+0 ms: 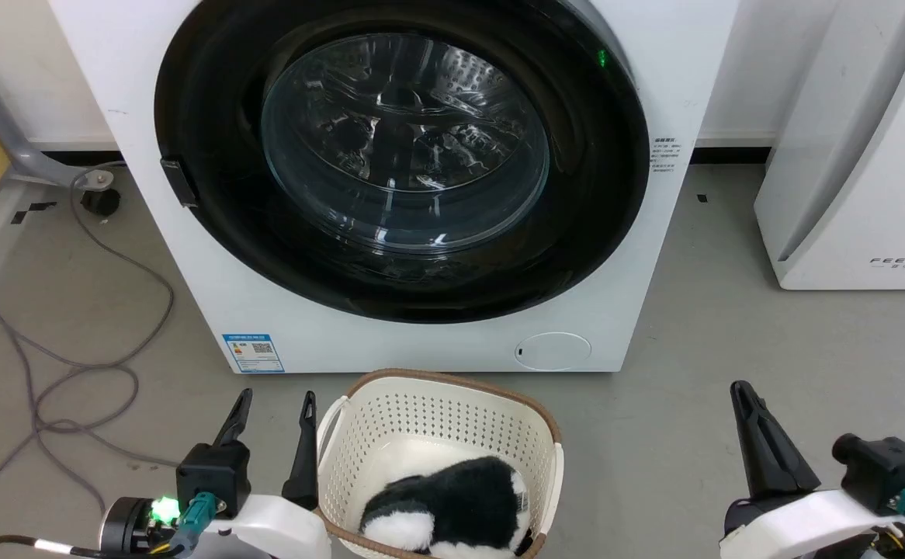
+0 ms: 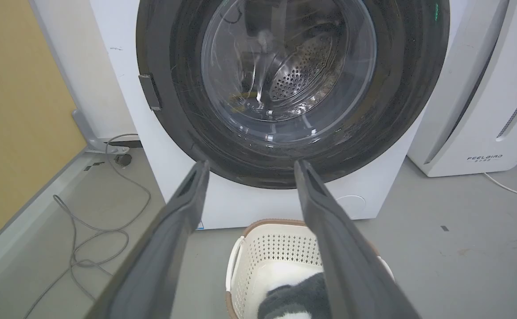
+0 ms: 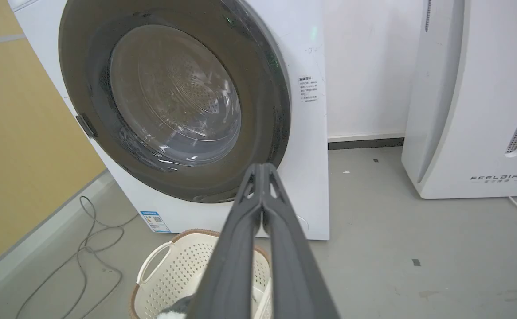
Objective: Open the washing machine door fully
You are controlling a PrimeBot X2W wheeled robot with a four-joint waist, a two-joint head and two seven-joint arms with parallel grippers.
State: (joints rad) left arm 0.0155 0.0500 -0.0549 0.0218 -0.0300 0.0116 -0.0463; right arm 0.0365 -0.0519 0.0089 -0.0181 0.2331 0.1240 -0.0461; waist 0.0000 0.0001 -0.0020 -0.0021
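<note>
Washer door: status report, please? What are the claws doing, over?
Left gripper open, right gripper shut, both low, touching nothing. Door looks shut. Basket on floor before washer, may crowd the swing.

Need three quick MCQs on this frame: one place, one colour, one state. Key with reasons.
1. Where is the basket?
A) on the floor before the washing machine
B) on top of it
C) inside the drum

2. What colour is the label at the machine's lower corner?
A) red
B) blue
C) green

3. How is the right gripper?
A) wide open
B) clamped on the door
C) shut, empty

Key:
1 A, its rim sits on the floor just below the machine's front in the head view.
2 B, the print is blue.
3 C, the fingers meet with nothing between them in the right wrist view.
</note>
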